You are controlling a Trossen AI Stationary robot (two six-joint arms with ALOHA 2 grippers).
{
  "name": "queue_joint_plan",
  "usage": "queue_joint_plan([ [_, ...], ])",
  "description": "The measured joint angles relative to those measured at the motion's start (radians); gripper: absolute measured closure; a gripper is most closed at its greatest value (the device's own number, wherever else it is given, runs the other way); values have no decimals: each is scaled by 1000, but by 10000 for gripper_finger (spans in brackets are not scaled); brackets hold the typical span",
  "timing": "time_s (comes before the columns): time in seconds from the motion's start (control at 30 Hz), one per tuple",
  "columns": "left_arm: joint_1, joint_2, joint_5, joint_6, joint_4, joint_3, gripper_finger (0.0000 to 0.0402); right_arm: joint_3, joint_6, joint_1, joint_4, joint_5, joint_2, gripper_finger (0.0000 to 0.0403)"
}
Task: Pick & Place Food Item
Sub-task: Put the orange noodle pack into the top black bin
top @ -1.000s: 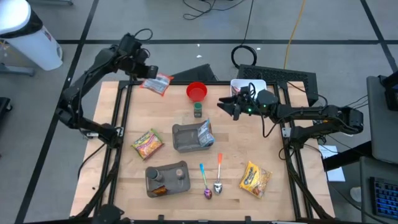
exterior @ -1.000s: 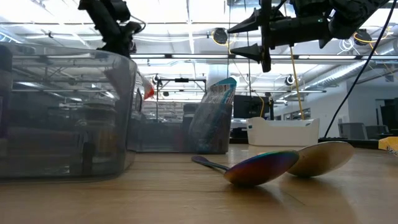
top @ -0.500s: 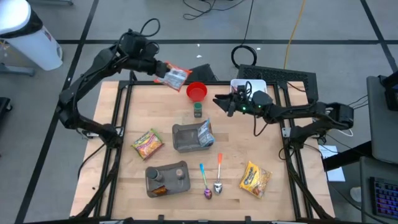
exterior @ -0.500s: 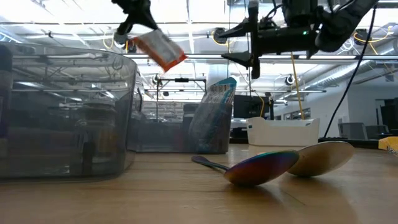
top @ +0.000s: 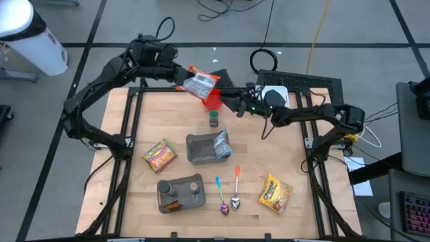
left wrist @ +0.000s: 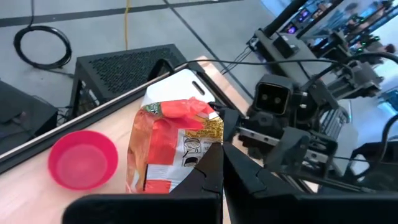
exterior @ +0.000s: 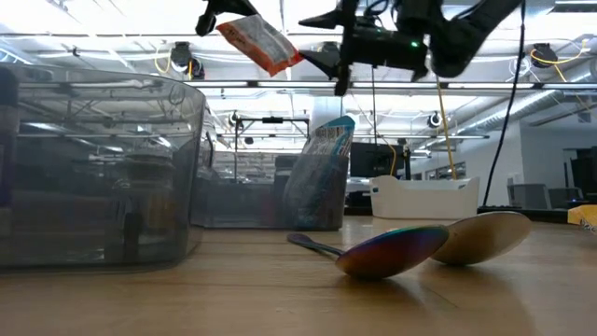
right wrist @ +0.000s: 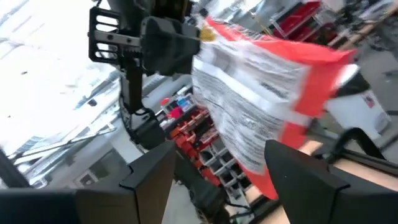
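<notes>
From above, the left gripper (top: 180, 75) is pinched tight on a red and white snack packet (top: 200, 84). The packet hangs in the air over the far edge of the table (top: 282, 161), right by the red bowl (top: 213, 101). The right gripper (top: 227, 101) points at the packet with its fingers spread apart and holds nothing. It is very near the packet, but I cannot tell if it touches it. On the table lie a yellow noodle packet (top: 159, 154), a grey tub (top: 205, 148) and two spoons (top: 229, 195).

From low down, the snack packet (exterior: 261, 42) is high up, tilted, with the right gripper (exterior: 322, 42) just beside it.

The left wrist camera shows the packet (left wrist: 176, 152) squeezed between dark fingers (left wrist: 205, 177), to the right of the red bowl (left wrist: 83, 159).

The right wrist camera shows the packet (right wrist: 267, 127) close, between its own wide open fingers (right wrist: 152, 180).
</notes>
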Motion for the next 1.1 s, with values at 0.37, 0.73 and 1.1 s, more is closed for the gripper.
queue_joint_plan([
  [0.37, -32, 0, 1, -21, 38, 0, 401, 93, -8, -8, -81, -10, 76, 161],
  [0.73, -39, 0, 4, -21, 54, -1, 401, 93, -30, -8, -103, -6, 78, 161],
  [1.1, -38, 0, 12, -21, 54, -1, 401, 93, -37, -8, -64, -39, 78, 276],
])
